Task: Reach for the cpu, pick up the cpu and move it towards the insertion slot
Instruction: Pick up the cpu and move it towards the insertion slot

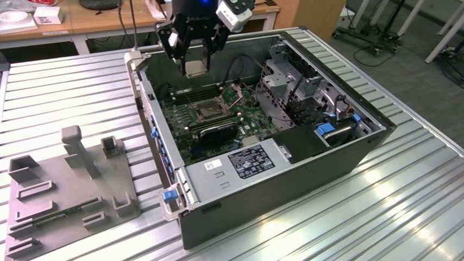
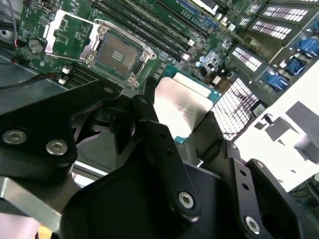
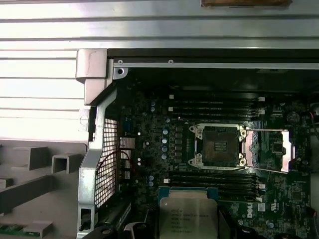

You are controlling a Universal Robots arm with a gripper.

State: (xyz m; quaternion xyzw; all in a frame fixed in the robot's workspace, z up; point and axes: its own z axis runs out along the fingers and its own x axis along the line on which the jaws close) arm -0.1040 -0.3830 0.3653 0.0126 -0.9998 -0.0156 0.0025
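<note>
Gripper [image 1: 195, 60] hangs above the open computer case [image 1: 362, 157], fingers [image 2: 159, 144] clamped on the cpu [image 1: 195, 68] by its edges. Cpu [image 2: 183, 107] is in the air, clear of the motherboard [image 1: 217, 117], metal face showing in both wrist views [image 3: 188, 215]. Insertion slot [image 1: 205, 110] sits below on the board, bracket open, dark centre bare [image 3: 219, 146]. Grey fixture block [image 1: 69, 185] lies on the table [image 1: 406, 206] beside the case.

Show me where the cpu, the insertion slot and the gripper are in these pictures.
the cpu [image 3: 188, 215], first wrist view, on its metal face.
the insertion slot [image 3: 220, 146], first wrist view, on its dark centre.
the gripper [image 1: 195, 68], exterior view, between its fingertips, on the held chip.
</note>
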